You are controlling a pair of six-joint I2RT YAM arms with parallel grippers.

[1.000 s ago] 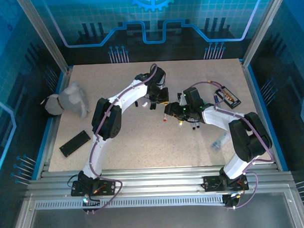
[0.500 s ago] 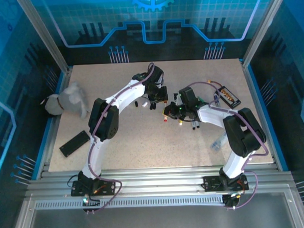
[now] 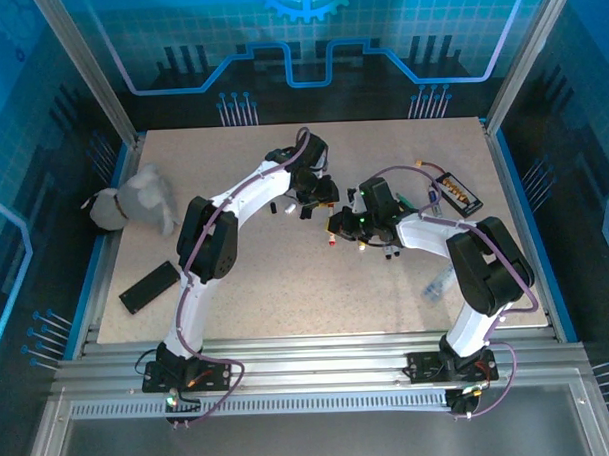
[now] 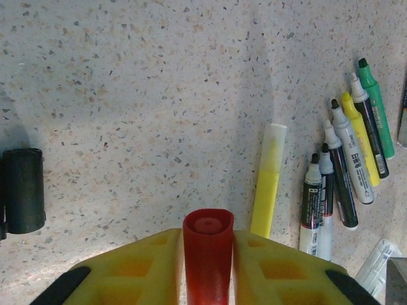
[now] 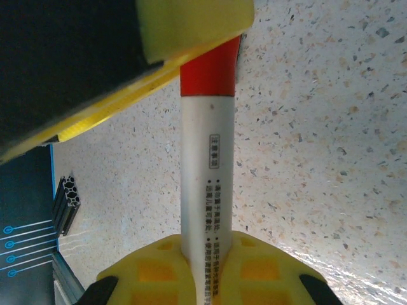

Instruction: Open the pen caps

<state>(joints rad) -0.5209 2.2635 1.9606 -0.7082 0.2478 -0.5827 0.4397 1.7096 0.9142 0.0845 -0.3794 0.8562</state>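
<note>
Ahead of right hand (image 5: 206, 249): clamped on white pen barrel (image 5: 206, 171), label facing the wrist camera. At barrel's far end from that hand: pinching red cap (image 5: 210, 70) with left hand (image 4: 208, 240), yellow pads (image 4: 152, 267) closed tight on both sides of it. Gripping opposite ends of one pen on one axis, presumably so a straight pull apart pops the cap without bending anything. Not yet separated: no gap seen between cap and barrel in right wrist view.

Beyond left hand, off to its right on worktop (image 4: 127, 95): counted seven uncapped pens (image 4: 346, 152) lying side by side, tips pointing away from hand. Bodies green, yellow, white and dark. Probably parked in a row to keep finished ones clear of the pull. Between that row and the hand: one yellow highlighter (image 4: 267, 190), pale translucent end, looks capped, so likely waiting its turn.

Off to left of left hand: one black cylinder (image 4: 22, 189), maybe a loose cap, cannot confirm. Cannot count other loose caps from top view, too small.
</note>
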